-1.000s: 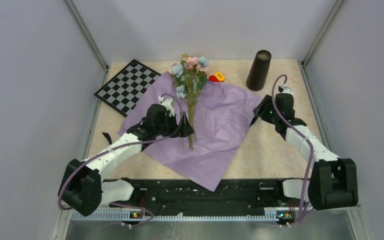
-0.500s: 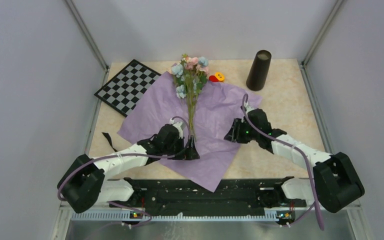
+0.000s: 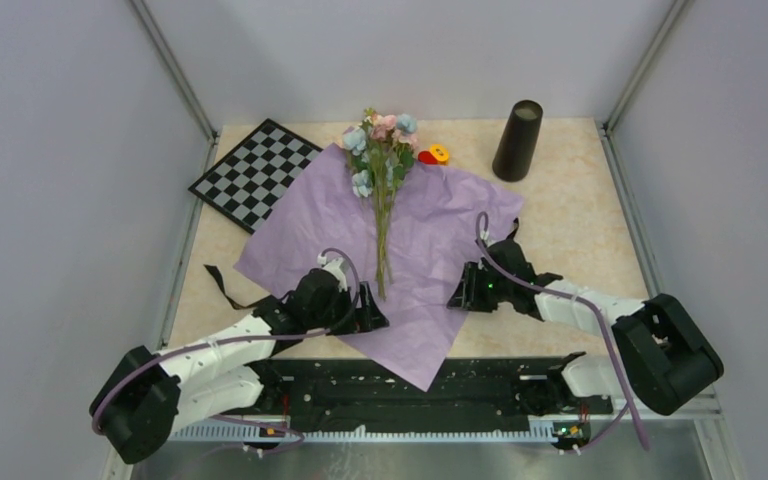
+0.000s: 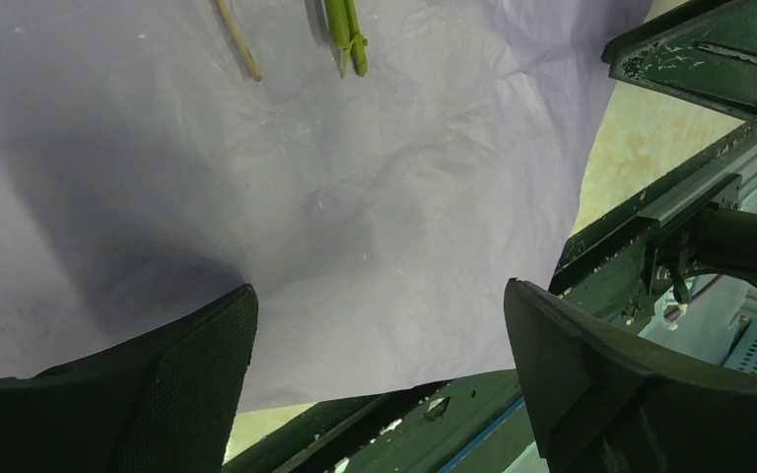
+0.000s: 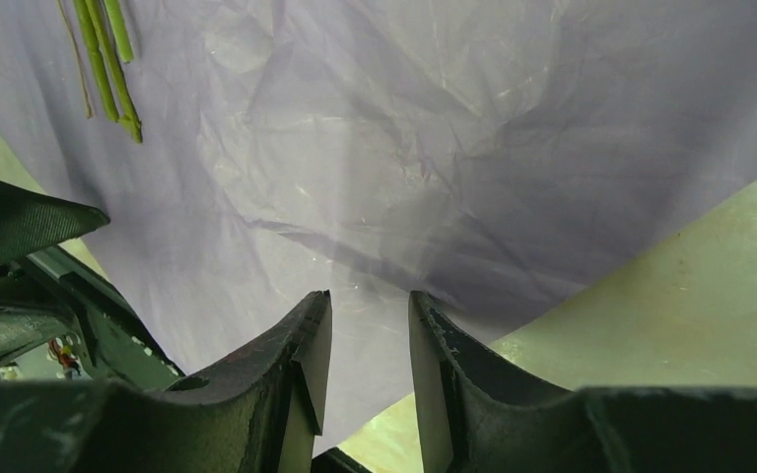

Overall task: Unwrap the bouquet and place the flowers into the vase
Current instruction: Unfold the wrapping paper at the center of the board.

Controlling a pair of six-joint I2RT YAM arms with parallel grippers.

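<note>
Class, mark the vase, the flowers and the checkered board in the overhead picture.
vase (image 3: 517,142), top view, mid body.
flowers (image 3: 384,126), top view, the blooms.
checkered board (image 3: 255,172), top view, centre squares.

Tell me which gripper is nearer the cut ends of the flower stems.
Left. The left gripper sits just near-left of the stem ends; the right gripper is well off to their right, both over the purple paper.

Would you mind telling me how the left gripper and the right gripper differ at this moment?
The left gripper has its fingers spread wide; the right gripper has its fingers only a narrow gap apart. The left gripper sits left of the flowers' stem ends, the right gripper to their right. Both are low over the purple paper, holding nothing visible.
</note>
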